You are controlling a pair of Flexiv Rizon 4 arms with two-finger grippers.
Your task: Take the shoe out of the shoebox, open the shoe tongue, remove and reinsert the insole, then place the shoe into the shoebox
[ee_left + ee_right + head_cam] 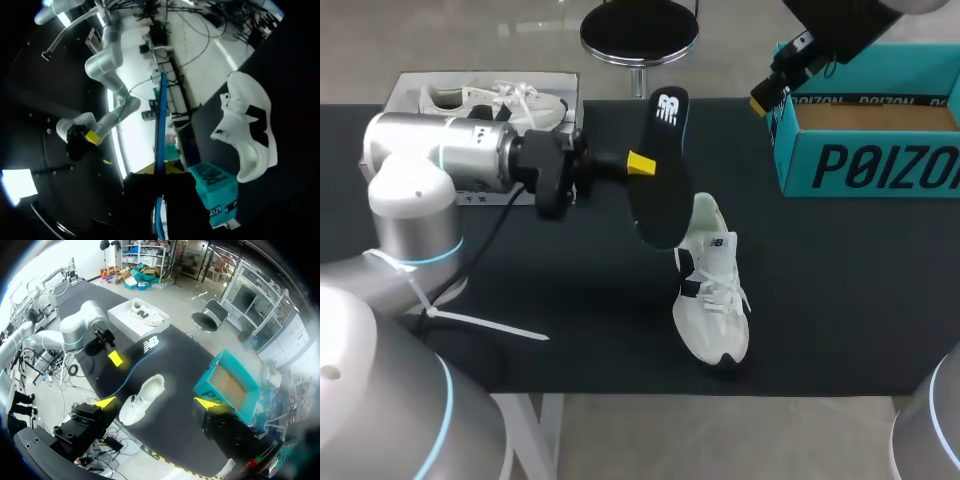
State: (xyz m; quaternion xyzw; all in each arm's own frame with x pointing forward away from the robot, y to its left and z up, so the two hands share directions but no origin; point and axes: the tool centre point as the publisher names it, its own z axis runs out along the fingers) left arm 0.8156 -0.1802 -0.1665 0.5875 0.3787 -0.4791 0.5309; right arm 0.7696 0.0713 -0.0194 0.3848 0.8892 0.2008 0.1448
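My left gripper (642, 163) is shut on a black insole (660, 175) with a white logo and holds it tilted in the air above the table's middle. In the left wrist view the insole (160, 120) shows edge-on between that gripper's (159, 171) fingers. The white shoe (712, 288) lies on the black table just below and right of the insole, toe toward the front edge. The teal shoebox (865, 150) stands open at the back right. My right gripper (767, 97) hangs high beside the box's left end; the right wrist view shows this gripper (155, 403) wide open and empty.
A white box tray (410, 92) with a second white shoe (495, 103) sits at the back left, behind my left arm. Bare black table (840, 290) stretches right of the shoe, in front of the shoebox.
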